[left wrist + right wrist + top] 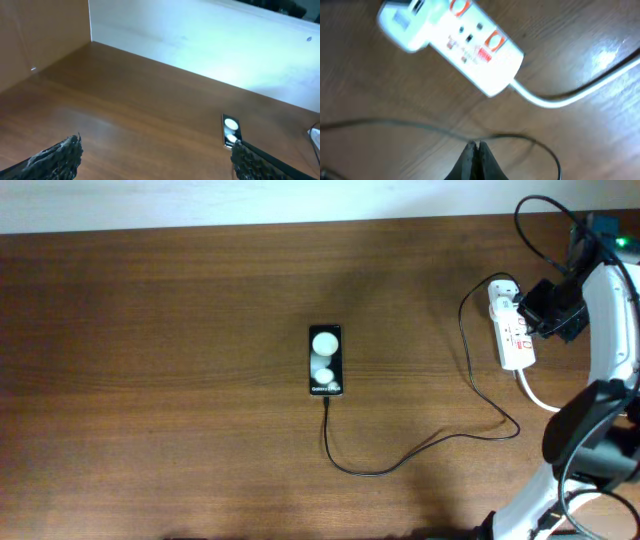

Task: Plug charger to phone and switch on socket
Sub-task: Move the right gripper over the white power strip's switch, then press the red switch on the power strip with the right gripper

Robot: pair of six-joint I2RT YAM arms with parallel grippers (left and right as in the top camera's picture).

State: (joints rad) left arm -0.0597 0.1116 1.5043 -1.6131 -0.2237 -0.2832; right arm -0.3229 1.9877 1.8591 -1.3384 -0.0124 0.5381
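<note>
The phone (326, 360) lies in the middle of the table (150, 380), with wide bare wood to its left. The charger (372, 473) trails from the phone to the socket (513, 332) by the right edge. The wrist views show the fingers: the right gripper (475, 150) is pinched empty beside the socket, and the left gripper (156, 152) is spread wide.

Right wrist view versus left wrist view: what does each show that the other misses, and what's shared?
Only the right wrist: the socket with the charger's white plug at one end, its thick white cord, a stretch of black charger cable, and the shut right gripper. Only the left wrist: the phone, the pale back wall, and the open left gripper. Both: the wooden table. A white sliver at the left wrist's right edge may be the socket; cannot tell.
</note>
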